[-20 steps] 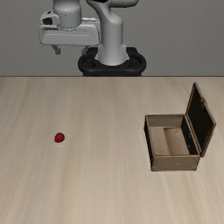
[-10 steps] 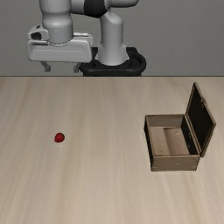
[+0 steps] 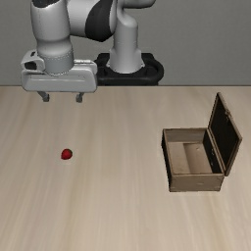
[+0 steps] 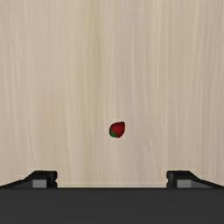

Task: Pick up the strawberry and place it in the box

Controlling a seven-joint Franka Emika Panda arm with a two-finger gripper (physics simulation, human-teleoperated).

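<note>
In the exterior view the tool (image 3: 62, 98) hangs high above the worktop (image 3: 118, 201), over the exterior view's left side. Its two fingers are spread wide and point straight down, with nothing between them. The strawberry (image 3: 67, 154) lies on the bare wood below the tool and somewhat forward of it, well apart from everything else. The box (image 3: 189, 182) sits far off on the exterior view's right. Its lid stands open and upright on the far right edge, and the compartments inside look empty.

In the wrist view both fingertips (image 4: 41, 178) show at the edge with a broad gap between them, so the tool (image 4: 112, 179) is clearly open. The strawberry (image 4: 117, 129) rests on the pale wood ahead of them, close to the midline of that gap — a small red body with a green patch on one side. Nothing touches it.

By my reading, the step in hand is the approach: the arm is getting above the fruit and no grasp has begun. The next move calls for a small shift to bring the tool squarely over the strawberry, then a straight descent until the fingers straddle it just above the wood, and then a gentle close. The fruit is small and rounded, so an off-centre pinch could let it roll or squirt out — good centring before closing matters most. The carry to the box comes only after that.
</note>
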